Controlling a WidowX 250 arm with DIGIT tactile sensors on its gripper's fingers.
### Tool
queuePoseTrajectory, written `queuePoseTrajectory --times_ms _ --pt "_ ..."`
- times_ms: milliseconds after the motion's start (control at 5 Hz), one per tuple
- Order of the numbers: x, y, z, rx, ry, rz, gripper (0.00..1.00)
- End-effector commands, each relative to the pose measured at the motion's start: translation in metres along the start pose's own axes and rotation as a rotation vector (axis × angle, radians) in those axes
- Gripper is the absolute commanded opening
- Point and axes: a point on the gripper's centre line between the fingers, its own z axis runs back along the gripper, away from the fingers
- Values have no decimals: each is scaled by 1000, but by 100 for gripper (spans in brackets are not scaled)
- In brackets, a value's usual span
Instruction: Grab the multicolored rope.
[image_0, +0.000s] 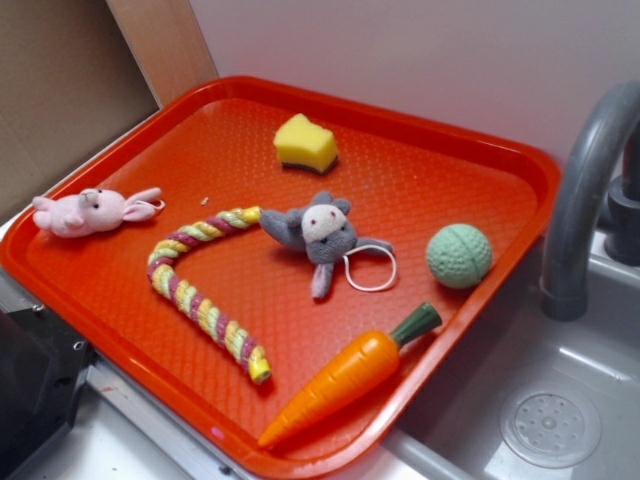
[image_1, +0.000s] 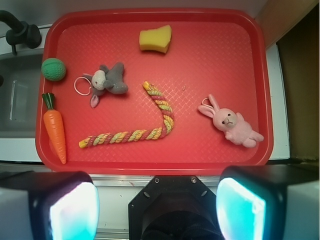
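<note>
The multicolored rope (image_0: 200, 290) lies flat on the red tray (image_0: 455, 130), bent into a hook: one arm runs toward the near edge, the other curls round to end just beside the grey plush mouse (image_0: 322, 235). Nothing rests on it, and the long arm has bare tray on both sides, so that stretch looks the easiest to pinch. The orange toy carrot (image_0: 345, 385) sits near the rope's near end but apart from it. Farther off are a pink plush bunny (image_0: 90, 211) at the left rim, a yellow sponge (image_0: 306, 143) at the far side and a green ball (image_0: 459, 256) to the right, by the sink faucet (image_0: 585, 190). In the wrist view the gripper (image_1: 157, 207) hangs high above the tray's edge, fingers (image_1: 75, 210) spread wide apart and holding nothing, so I judge the reach has not begun
</note>
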Motion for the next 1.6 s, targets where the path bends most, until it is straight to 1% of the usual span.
queuePoseTrajectory --times_ms 0,200,400,600,800,1000,1200,1400 --pt "0 0 0 0 0 0 100" --pt "28 0 6 75 -27 -226 100" --pt "59 -31 1 109 -16 -484 100" --pt "68 -64 -15 75 12 -733 100" --pt "52 -109 -47 78 36 -987 100" --pt "22 -124 -82 103 87 -1245 100" --pt "2 -103 -119 88 144 -1493 100" --pt "0 -93 -146 123 191 -1474 100"
